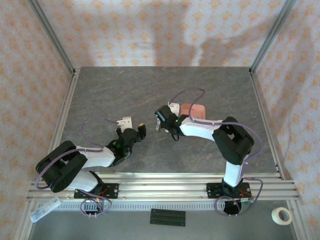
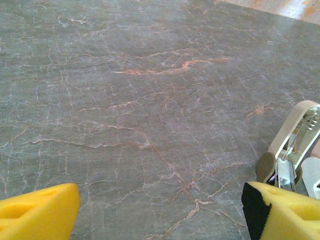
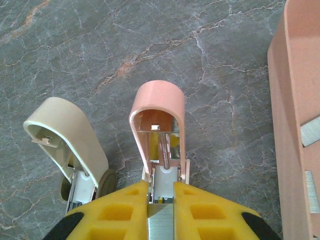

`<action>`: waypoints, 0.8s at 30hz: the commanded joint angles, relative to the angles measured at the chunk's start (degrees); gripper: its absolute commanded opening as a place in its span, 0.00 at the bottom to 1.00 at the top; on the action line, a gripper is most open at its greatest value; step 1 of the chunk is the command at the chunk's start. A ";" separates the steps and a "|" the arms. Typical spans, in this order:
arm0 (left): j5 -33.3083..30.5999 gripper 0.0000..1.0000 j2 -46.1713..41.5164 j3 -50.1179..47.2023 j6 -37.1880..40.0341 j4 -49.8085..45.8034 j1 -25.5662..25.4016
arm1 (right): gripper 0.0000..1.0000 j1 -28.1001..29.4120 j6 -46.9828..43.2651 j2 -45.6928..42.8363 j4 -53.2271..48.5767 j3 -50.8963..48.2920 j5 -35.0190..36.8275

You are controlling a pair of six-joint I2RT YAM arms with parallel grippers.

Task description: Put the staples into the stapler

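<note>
My right gripper (image 3: 161,186) is shut on a grey strip of staples (image 3: 160,226), its front end over the rear of the stapler (image 3: 159,107). This stapler is pale pink, its lid swung up, with spring and white channel exposed just ahead of my fingertips. More staples (image 3: 311,131) lie in the salmon-pink tray (image 3: 290,100) on the right. From above, the right gripper (image 1: 160,123) sits left of the tray (image 1: 193,111). My left gripper (image 2: 160,200) hangs open over bare tabletop, left of a cream stapler (image 2: 295,135).
The cream stapler (image 3: 62,127), also opened, stands right beside the pink one on its left. The left gripper (image 1: 140,131) is a short way left of the right one. A tape roll (image 1: 284,215) and a black strip (image 1: 167,217) lie past the front rail.
</note>
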 commanded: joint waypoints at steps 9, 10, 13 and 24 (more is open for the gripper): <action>-1.64 0.85 0.61 -0.15 -0.63 1.61 0.57 | 0.17 -0.25 1.05 1.74 0.02 -0.27 0.25; -1.64 0.85 0.61 -0.16 -0.63 1.59 0.57 | 0.17 -0.25 1.17 1.84 0.09 -0.29 0.06; -1.43 0.85 0.96 -0.07 -0.63 1.78 0.66 | 0.17 -0.25 1.54 2.08 0.30 -0.65 -0.56; -1.37 0.85 1.35 0.02 -0.56 2.09 0.67 | 0.17 -0.18 2.63 1.61 -1.22 -2.02 -1.11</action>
